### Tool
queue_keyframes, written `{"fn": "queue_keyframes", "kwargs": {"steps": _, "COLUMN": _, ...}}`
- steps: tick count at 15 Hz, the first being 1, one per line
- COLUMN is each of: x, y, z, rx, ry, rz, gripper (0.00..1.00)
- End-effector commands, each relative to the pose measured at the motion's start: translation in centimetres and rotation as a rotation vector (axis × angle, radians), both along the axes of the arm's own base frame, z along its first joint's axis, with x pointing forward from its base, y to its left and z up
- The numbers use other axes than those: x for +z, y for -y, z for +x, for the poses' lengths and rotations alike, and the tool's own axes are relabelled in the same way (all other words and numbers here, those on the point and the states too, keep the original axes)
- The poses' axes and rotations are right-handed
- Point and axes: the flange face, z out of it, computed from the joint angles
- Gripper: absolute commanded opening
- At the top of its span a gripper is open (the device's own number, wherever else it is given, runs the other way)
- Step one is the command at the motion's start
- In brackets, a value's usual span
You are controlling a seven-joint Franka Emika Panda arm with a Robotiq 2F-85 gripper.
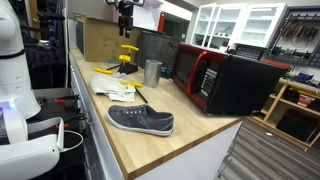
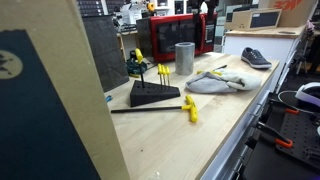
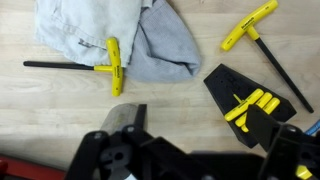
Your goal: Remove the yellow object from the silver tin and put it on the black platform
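Note:
The silver tin (image 1: pixel 152 72) stands upright on the wooden counter in both exterior views (image 2: pixel 184 57); no yellow shows in it, and it is partly in the wrist view. The black platform (image 3: pixel 250 112) carries several yellow handles (image 3: pixel 255 103) and also shows in an exterior view (image 2: pixel 153 94). Two yellow-handled T-shaped pieces lie on the counter, one by the cloth (image 3: pixel 113 66) and one beyond the platform (image 3: pixel 250 38). My gripper (image 3: pixel 205 120) is open and empty, high above the counter (image 1: pixel 125 18), with its right finger over the platform.
A grey cloth (image 3: pixel 150 40) lies crumpled on the counter. A grey shoe (image 1: pixel 141 120) sits near the counter's front edge. A black-and-red microwave (image 1: pixel 225 78) stands beside the tin. Cardboard boxes (image 1: pixel 100 38) stand at the back.

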Motion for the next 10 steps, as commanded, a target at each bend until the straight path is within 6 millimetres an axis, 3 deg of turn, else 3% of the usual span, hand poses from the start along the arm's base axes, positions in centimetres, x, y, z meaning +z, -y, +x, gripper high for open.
{"fn": "queue_keyframes", "kwargs": {"steps": 1, "x": 1.8, "y": 1.1, "z": -1.0, "rx": 0.012, "ry": -0.015, "rz": -0.012, "gripper": 1.00}}
{"fn": "queue_keyframes", "kwargs": {"steps": 5, "x": 2.7, "y": 1.6, "z": -1.4, "rx": 0.007, "ry": -0.041, "rz": -0.027, "gripper": 1.00}}
{"fn": "queue_keyframes", "kwargs": {"steps": 6, "x": 1.8, "y": 1.1, "z": -1.1, "rx": -0.013, "ry": -0.022, "rz": -0.017, "gripper": 1.00}}
{"fn": "queue_keyframes", "kwargs": {"steps": 10, "x": 1.7, "y": 1.1, "z": -1.2, "rx": -0.014, "ry": -0.028, "rz": -0.019, "gripper": 1.00}}
